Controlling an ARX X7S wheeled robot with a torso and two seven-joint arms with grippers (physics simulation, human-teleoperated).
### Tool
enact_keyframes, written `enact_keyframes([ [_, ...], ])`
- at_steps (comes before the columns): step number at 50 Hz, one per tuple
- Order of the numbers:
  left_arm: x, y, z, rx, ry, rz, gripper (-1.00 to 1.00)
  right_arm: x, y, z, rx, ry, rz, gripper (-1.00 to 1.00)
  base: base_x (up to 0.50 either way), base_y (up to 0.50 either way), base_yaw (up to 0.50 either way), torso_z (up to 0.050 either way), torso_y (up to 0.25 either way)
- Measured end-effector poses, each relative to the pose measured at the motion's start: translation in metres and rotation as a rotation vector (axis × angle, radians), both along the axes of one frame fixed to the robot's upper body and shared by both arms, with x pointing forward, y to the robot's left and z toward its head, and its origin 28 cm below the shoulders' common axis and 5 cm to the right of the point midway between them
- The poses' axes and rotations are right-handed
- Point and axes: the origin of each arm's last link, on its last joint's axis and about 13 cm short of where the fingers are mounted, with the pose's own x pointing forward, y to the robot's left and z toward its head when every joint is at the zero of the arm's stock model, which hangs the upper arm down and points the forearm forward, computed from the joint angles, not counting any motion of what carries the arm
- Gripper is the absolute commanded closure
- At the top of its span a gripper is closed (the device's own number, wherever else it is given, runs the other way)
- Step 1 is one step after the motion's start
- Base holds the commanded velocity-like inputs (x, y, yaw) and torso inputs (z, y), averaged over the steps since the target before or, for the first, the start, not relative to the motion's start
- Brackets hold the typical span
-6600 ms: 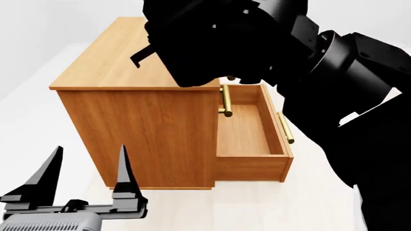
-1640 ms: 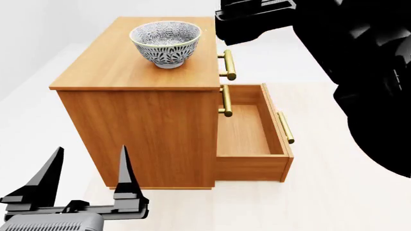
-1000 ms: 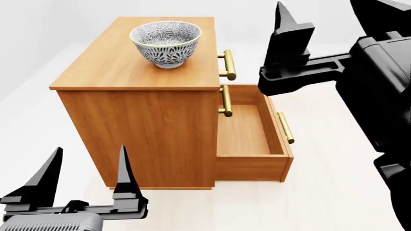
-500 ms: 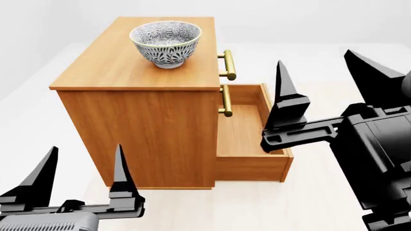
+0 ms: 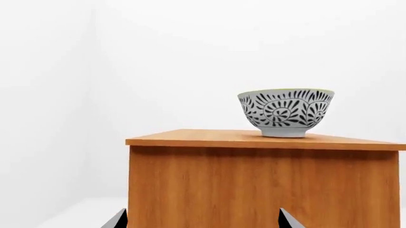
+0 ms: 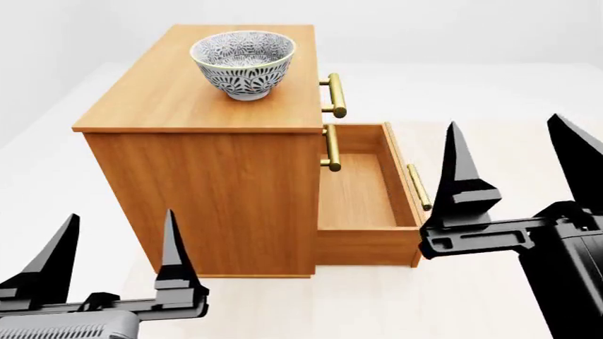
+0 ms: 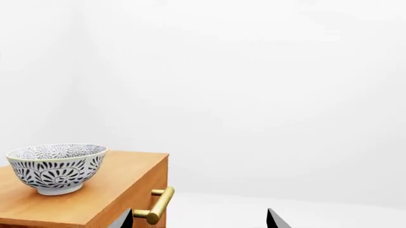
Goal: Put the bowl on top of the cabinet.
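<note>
The bowl point(image 6: 244, 62) is standing upright on the flat top of the cabinet point(image 6: 203, 162), near the edge above the brass handle point(image 6: 335, 95), and nothing is touching it. So the task looks finished to me.

The right gripper point(image 6: 520, 185) is hanging low beside the open drawer point(image 6: 363, 194), well apart from the bowl, with its two pointed fingers spread and nothing between them. The left gripper point(image 6: 106, 258) is waiting low in front of the cabinet, also spread wide and empty.

The bowl seems to be ceramic, so I am judging it as stiff, rather light, and easy to chip or break if it is dropping. Its glazed wall is probably slippery. If somebody is taking it again, the best place is the rim, one finger inside and one outside, because the narrow foot is giving little to hold.
</note>
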Motion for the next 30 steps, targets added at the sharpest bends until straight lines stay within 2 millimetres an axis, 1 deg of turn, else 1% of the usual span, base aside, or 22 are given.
enact_keyframes([
  [17,-0.006,0.002,0.005,0.0,-0.03,0.008,-1.0,-0.01,-0.01,-0.014,0.033,-0.04,-0.055,-1.0,0.0,0.0,0.0,0.0,0.0],
  [30,-0.013,0.004,0.008,-0.001,-0.064,0.018,-1.0,-0.016,-0.015,-0.017,0.036,-0.079,-0.073,-1.0,0.0,0.0,0.0,0.0,0.0],
])
